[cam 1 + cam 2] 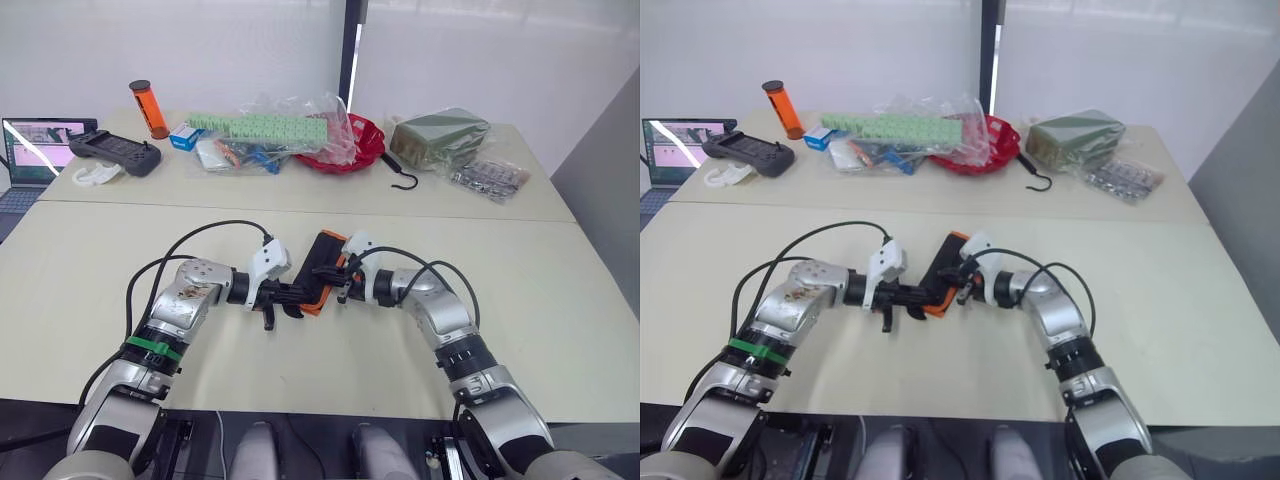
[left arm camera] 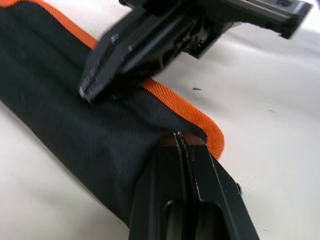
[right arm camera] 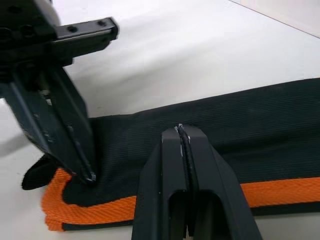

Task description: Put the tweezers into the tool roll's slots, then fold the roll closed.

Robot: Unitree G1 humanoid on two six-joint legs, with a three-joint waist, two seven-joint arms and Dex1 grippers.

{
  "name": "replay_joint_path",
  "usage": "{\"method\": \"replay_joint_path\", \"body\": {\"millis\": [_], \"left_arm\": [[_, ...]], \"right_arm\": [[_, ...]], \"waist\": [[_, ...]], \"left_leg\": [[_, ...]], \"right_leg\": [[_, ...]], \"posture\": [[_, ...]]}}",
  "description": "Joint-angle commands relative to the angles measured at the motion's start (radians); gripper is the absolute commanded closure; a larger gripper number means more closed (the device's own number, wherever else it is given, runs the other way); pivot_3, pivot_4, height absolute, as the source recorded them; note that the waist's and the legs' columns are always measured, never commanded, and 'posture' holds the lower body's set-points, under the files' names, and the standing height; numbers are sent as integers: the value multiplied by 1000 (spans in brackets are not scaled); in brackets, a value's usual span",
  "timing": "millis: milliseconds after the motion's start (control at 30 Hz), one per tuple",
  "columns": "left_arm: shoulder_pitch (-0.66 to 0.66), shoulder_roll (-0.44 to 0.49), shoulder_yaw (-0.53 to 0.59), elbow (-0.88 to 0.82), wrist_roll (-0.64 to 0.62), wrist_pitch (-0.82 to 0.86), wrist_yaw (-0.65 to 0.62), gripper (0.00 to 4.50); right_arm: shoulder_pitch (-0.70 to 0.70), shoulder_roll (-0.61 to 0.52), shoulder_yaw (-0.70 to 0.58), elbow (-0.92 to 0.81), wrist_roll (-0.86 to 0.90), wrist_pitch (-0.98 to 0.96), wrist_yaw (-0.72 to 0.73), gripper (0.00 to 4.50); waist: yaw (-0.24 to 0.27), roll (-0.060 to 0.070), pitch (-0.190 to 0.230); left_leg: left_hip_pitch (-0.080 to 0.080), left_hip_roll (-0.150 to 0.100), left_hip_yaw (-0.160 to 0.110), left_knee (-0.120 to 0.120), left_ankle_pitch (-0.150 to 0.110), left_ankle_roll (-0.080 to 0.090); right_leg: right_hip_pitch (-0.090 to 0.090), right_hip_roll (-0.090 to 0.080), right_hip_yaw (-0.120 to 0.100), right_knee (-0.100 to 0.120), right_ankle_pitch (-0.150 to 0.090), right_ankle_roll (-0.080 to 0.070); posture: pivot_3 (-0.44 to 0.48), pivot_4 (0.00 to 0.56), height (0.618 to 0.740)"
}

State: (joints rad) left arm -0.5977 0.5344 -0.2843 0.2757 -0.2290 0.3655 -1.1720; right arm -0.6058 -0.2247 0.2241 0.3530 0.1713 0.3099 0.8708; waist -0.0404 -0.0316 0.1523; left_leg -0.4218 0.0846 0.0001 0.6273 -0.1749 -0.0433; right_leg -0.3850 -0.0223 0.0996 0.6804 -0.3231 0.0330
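Left wrist view: tool roll [image 2: 75, 120] under both closed hands' tips.

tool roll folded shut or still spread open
Folded: the tool roll lies as a narrow doubled strip, black outer fabric up, orange edging stacked at its end, no slots showing.

I am operating in a lab or test room: pale counter [image 1: 560, 300], open laptop [image 1: 35, 150], handheld controller [image 1: 115, 152], bagged parts [image 1: 275, 135], plain white walls.

Left gripper [image 2: 184, 137] fingers closed against tool roll [image 2: 75, 115]
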Motion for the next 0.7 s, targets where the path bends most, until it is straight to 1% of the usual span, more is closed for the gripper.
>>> {"method": "replay_joint_path", "body": {"millis": [33, 100, 200, 233, 267, 333, 367, 500, 633, 700], "left_arm": [[26, 0, -37, 26, 66, 4, 26, 4411], [41, 7, -42, 17, 70, 18, 21, 4411], [78, 36, -50, -17, 76, 58, 9, 4411], [87, 45, -52, -26, 77, 67, 6, 4411], [95, 56, -56, -32, 88, 78, 13, 4411], [106, 73, -61, -37, 112, 89, 32, 4411], [110, 83, -65, -38, 125, 93, 42, 4411], [164, 130, -47, -84, 114, 147, 57, 4411], [195, 139, -33, -115, 96, 166, 65, 4411], [205, 133, -21, -130, 86, 177, 73, 4411]], "right_arm": [[27, 10, 30, 38, -23, 29, 0, 4500], [20, 23, 21, 78, -28, 23, -22, 4500], [-28, 43, -8, 209, -57, -29, -95, 4500], [-44, 48, -18, 244, -61, -44, -112, 4500], [-66, 52, -29, 292, -66, -65, -136, 4500], [-100, 58, -43, 365, -67, -101, -164, 4500], [-118, 61, -50, 404, -64, -119, -175, 4500], [-218, 61, -74, 602, -88, -204, -277, 4500], [-287, 65, -98, 742, -116, -264, -356, 4500], [-306, 68, -107, 782, -127, -286, -369, 4500]], "waist": [[0, 0, 0], [-2, 1, -2], [-8, 1, -5], [-14, 2, -5], [-17, 2, -5], [-24, 2, -5], [-27, 2, -6], [-30, 3, -7], [-31, 1, -12], [-33, 4, -13]], "left_leg": [[1, 0, 0, 0, 0, 0], [2, 0, 0, 0, 0, 1], [4, 0, 0, -1, 0, 1], [7, 0, 0, -2, 0, 1], [15, 0, 0, -4, 0, 1], [23, 0, 0, -5, 0, 1], [25, 0, 0, -5, 0, 1], [33, 0, 0, -6, 0, 0], [36, -1, 0, -16, 0, 0], [37, -1, 0, -20, 0, 0]], "right_leg": [[1, 0, 0, 0, 0, 0], [1, 0, 0, 0, 0, 0], [3, 0, 0, 0, 0, 0], [6, 0, 0, 0, 0, 0], [12, 1, 1, -1, -1, 0], [19, 1, 1, -1, -3, 1], [20, 1, 1, -1, -5, 5], [29, 0, 2, -2, -7, 5], [30, -1, 2, -5, -10, 2], [30, -1, 2, -5, -9, -2]], "posture": [[0, 150, 737], [0, 150, 737], [0, 150, 737], [0, 150, 737], [0, 150, 737], [0, 150, 737], [0, 150, 737], [0, 150, 737], [0, 150, 737], [0, 150, 737]]}}
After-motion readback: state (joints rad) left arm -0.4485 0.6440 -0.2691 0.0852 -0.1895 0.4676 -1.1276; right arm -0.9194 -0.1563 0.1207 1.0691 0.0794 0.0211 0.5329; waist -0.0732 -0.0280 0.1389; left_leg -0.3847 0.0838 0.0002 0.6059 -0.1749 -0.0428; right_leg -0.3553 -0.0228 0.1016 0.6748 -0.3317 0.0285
